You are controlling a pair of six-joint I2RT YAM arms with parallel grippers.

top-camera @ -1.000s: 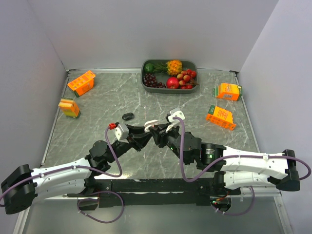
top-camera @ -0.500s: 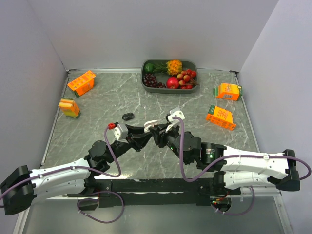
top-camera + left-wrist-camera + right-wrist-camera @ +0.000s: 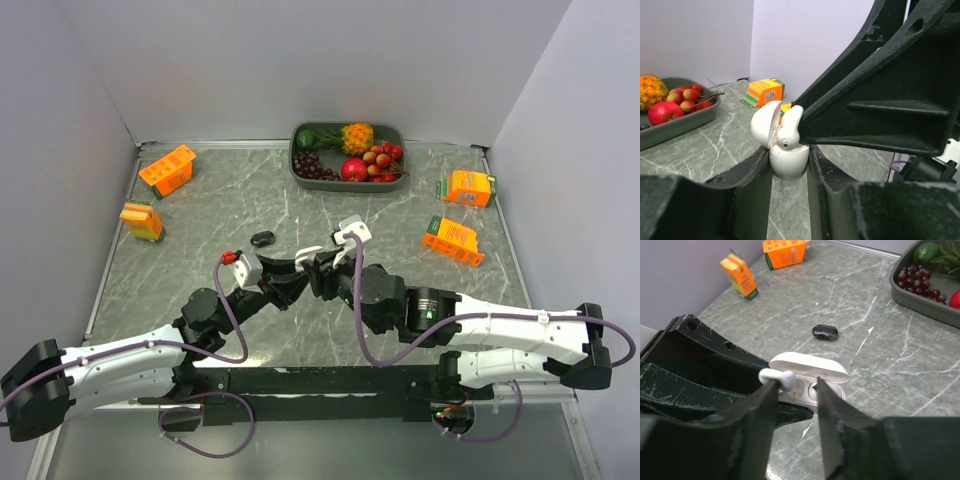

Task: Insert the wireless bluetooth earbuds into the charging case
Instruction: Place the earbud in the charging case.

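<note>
- Left gripper [image 3: 788,159] is clenched on the base of the white charging case [image 3: 812,371]. The lid is flipped open. The case is held well above the table [image 3: 880,340].
- One white earbud [image 3: 790,131] is in a socket of the case, head down and stem tilted up past the rim. I judge it entered but not seated.
- Right gripper [image 3: 796,384] sits right at the case with its fingers parted wider than the bud. The bud touches one finger only, so I read it as released, not gripped.
- The socket [image 3: 815,390] next to that bud looks empty.
- I don't see the second white bud in any view.
- A small glossy black piece [image 3: 825,332] lies on the table beyond the case, well apart from it. It's probably a closed black earbud case, but it's too small to be sure.
- Progress: early, with the first bud roughly in place.
- Left to do: press that bud home, then fill the neighbouring socket.
</note>
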